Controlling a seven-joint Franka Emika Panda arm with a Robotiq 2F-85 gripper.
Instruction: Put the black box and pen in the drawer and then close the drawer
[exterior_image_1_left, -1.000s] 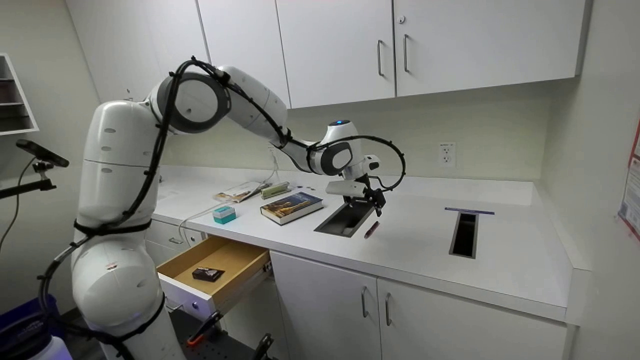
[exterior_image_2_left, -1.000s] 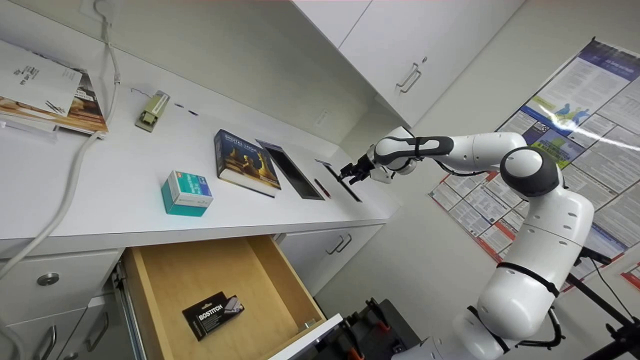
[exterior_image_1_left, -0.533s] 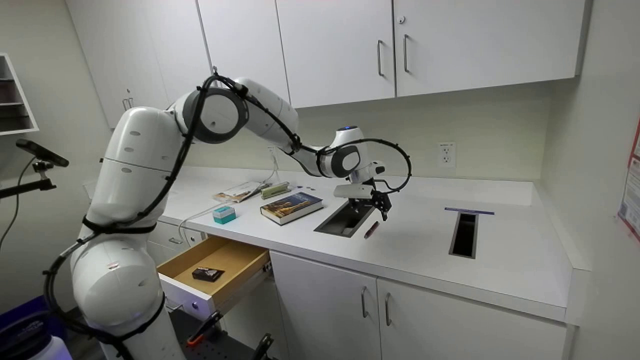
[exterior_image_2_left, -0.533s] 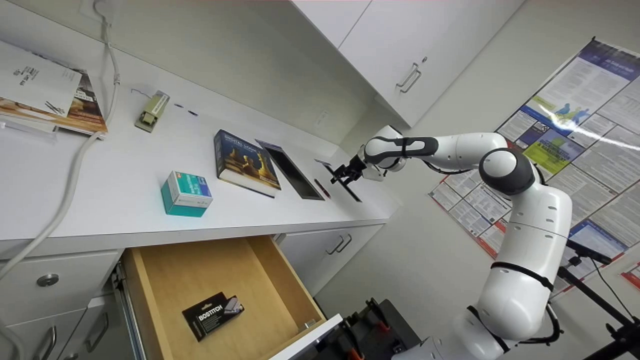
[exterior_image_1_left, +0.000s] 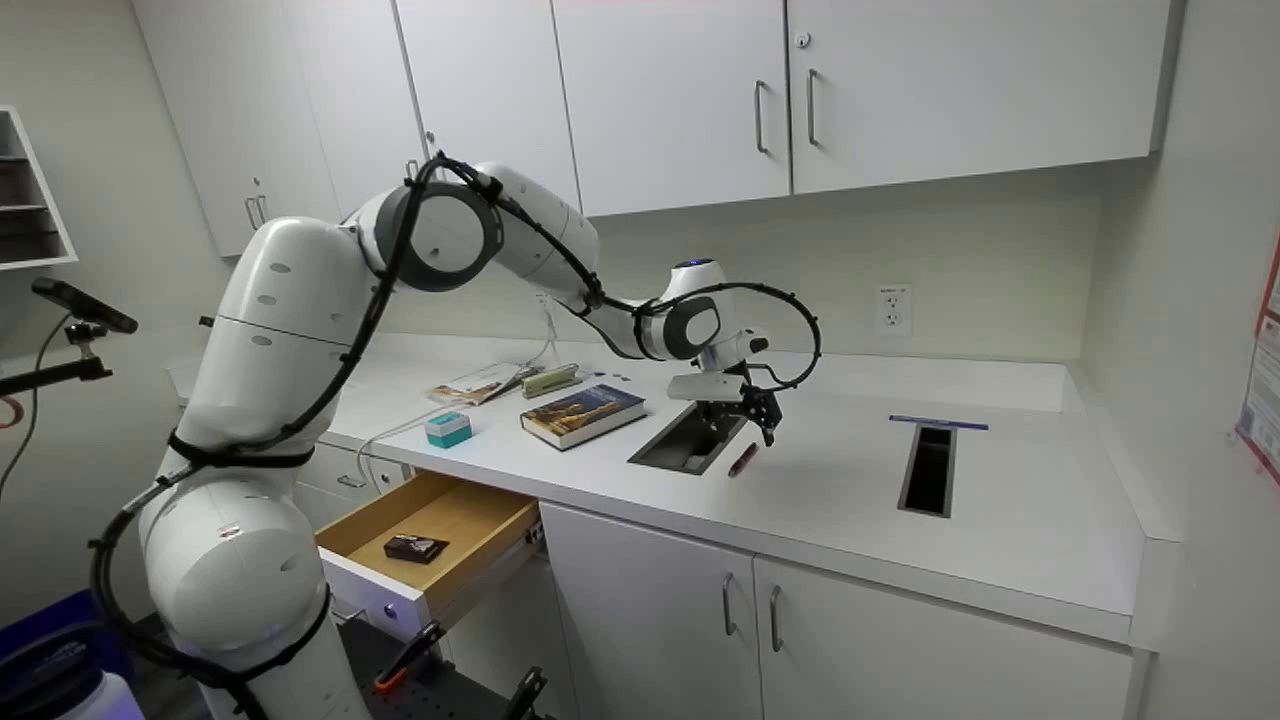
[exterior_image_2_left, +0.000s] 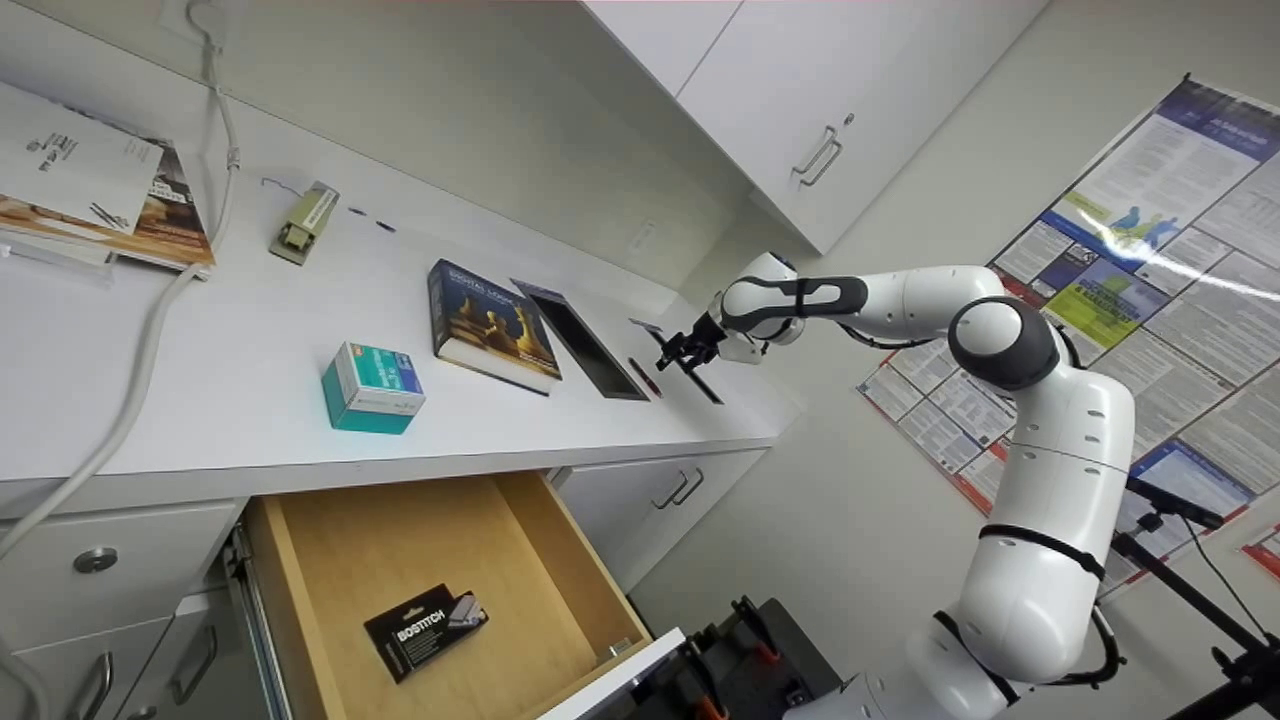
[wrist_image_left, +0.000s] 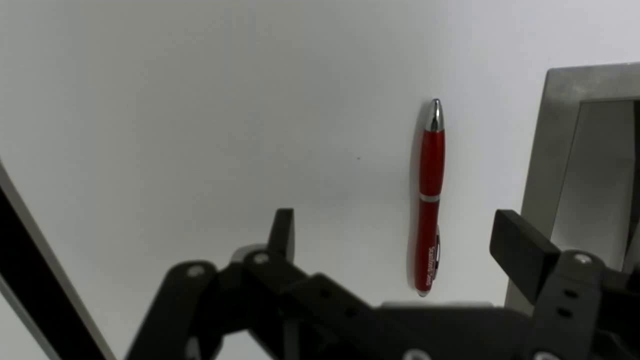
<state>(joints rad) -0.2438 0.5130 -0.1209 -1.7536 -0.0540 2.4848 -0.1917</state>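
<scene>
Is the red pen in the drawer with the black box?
No: in an exterior view the pen lies on the counter, outside the open drawer.

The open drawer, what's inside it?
In the drawer lies a black box marked BOSTITCH. I can't see what's under the box because it covers that spot, and the countertop hides the very back, so something could be there unseen.

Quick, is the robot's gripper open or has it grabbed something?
Gripper: open, holding nothing; the red pen lies on the white countertop.
</scene>
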